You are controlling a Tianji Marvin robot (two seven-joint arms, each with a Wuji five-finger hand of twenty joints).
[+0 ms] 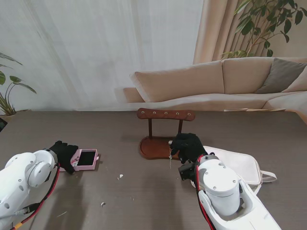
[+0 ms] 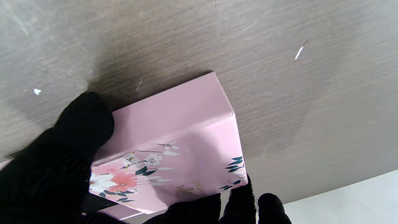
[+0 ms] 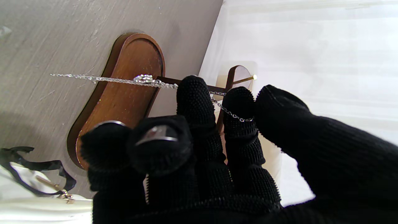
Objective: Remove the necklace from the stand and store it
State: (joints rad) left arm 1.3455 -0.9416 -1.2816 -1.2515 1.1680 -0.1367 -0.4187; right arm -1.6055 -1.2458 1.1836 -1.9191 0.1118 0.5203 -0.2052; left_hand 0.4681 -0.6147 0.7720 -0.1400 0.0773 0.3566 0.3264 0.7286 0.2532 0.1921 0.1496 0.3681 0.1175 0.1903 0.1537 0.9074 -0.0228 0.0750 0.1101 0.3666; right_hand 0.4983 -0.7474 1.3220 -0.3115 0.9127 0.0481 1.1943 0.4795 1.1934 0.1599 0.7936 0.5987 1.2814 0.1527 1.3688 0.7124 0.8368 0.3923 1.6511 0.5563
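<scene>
The wooden necklace stand (image 1: 165,114) rises mid-table on its oval base (image 3: 124,93). My right hand (image 1: 189,146), in a black glove, hovers just in front of the base, nearer to me. A thin silver necklace (image 3: 118,80) lies across its fingers (image 3: 239,115) under the thumb, and the chain (image 1: 170,159) dangles from the hand. The one gold peg (image 3: 247,79) in the right wrist view is bare. To the left, the open pink jewellery box (image 1: 86,158) sits on the table. My left hand (image 1: 64,152) is closing around its flowered lid (image 2: 174,140).
A white handbag (image 1: 240,165) with a black strap (image 3: 37,174) lies right of the stand, beside my right arm. Small white scraps (image 1: 120,177) dot the table nearer to me. A sofa stands beyond the far edge.
</scene>
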